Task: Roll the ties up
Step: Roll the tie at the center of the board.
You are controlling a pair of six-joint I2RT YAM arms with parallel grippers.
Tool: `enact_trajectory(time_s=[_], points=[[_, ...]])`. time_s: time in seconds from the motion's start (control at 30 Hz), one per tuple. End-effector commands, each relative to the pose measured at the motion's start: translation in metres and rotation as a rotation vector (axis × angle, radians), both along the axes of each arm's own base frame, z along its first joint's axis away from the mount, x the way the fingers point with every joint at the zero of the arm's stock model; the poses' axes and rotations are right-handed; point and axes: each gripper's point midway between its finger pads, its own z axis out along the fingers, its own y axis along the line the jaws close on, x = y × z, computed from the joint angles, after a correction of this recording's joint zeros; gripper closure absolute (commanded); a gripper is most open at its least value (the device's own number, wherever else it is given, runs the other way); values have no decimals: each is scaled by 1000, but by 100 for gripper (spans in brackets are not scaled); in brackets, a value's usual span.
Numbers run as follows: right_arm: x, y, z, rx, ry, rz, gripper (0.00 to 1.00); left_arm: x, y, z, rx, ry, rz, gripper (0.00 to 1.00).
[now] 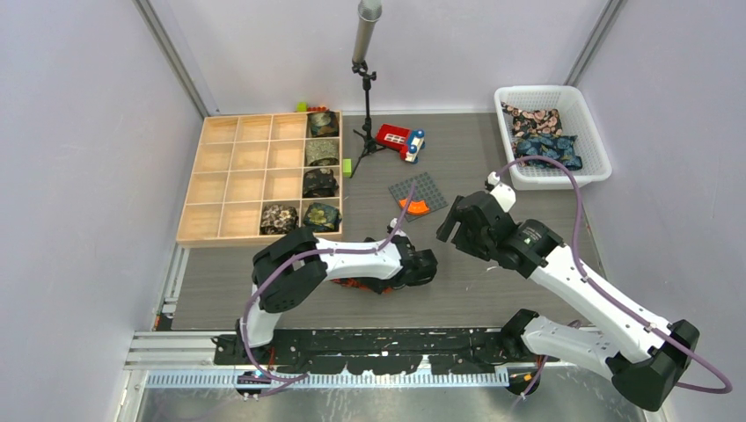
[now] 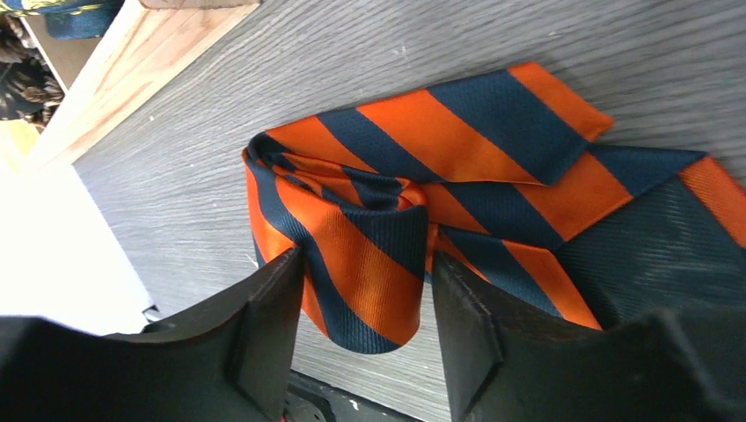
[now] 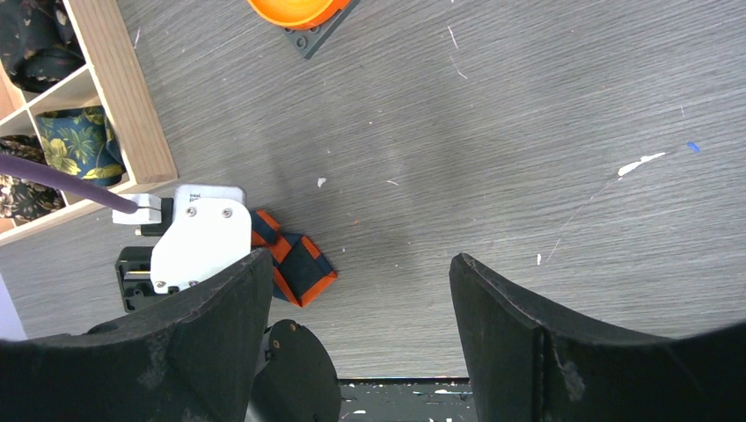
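Note:
The orange-and-dark-blue striped tie (image 2: 457, 167) lies on the grey table near the front edge, one end curled into a loose roll. My left gripper (image 2: 368, 259) is low over it, its jaws open on either side of the roll; the left finger (image 2: 264, 325) touches the fabric. In the top view the tie (image 1: 356, 284) peeks out under the left arm, by the left gripper (image 1: 376, 281). My right gripper (image 1: 453, 224) hovers open and empty to the right, above bare table (image 3: 361, 259); the tie's flat end (image 3: 299, 268) shows there.
A wooden compartment tray (image 1: 237, 176) at the left holds several rolled dark ties (image 1: 321, 183). A white basket (image 1: 550, 92) at the back right holds more dark ties (image 1: 545, 145). A red toy car (image 1: 400, 139), a grey studded plate (image 1: 420, 189) and a microphone stand (image 1: 365, 88) stand mid-table.

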Motion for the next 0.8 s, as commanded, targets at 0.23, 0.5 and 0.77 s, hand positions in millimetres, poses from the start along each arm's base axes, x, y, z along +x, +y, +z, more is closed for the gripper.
enact_trajectory(time_s=[0.23,0.5,0.77], points=[[3,25,0,106,28,21,22,-1,-32,29,-225,-3,13,38],[-12,71,-40,170,139,102,23,-2,-25,57,-283,-17,7,35],[-30,124,-74,170,209,178,26,-6,11,81,-339,-52,43,33]])
